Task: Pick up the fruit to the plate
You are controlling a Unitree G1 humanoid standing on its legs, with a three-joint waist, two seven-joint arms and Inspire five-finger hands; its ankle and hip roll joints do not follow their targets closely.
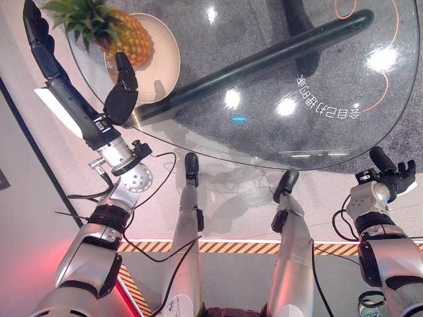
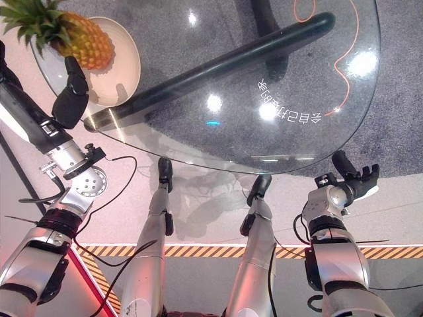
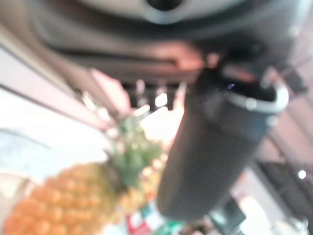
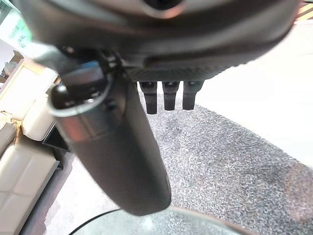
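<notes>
Lying on the plate [image 1: 165, 63] at the table's [image 1: 277, 132] near left edge, the pineapple [image 1: 125, 39] already rests where the task wants it, its body on the dish and its leafy crown poking out past the rim toward the left hand's fingers [image 1: 39, 39]. The left hand [image 1: 86, 92] stands spread wide around the fruit with nothing in its hold: the fingers reach up straight beside the crown, and the thumb [image 1: 124, 79] stands just beside the fruit's near flank, over the plate's near edge. Whether the thumb touches the skin cannot be told. The right hand [image 2: 353, 178] hangs idle beyond the table's near edge, well apart from everything, with fingers relaxed and empty. From here the main risk, as I judge it, is the withdrawal: a thumb dragged back across the rim could tip or slide the plate, which sits close to the glass edge, and fingers brushing the crown could roll the pineapple off the dish, since it lies on its side and rounded. A clean lift straight away from the fruit looks safest.
</notes>
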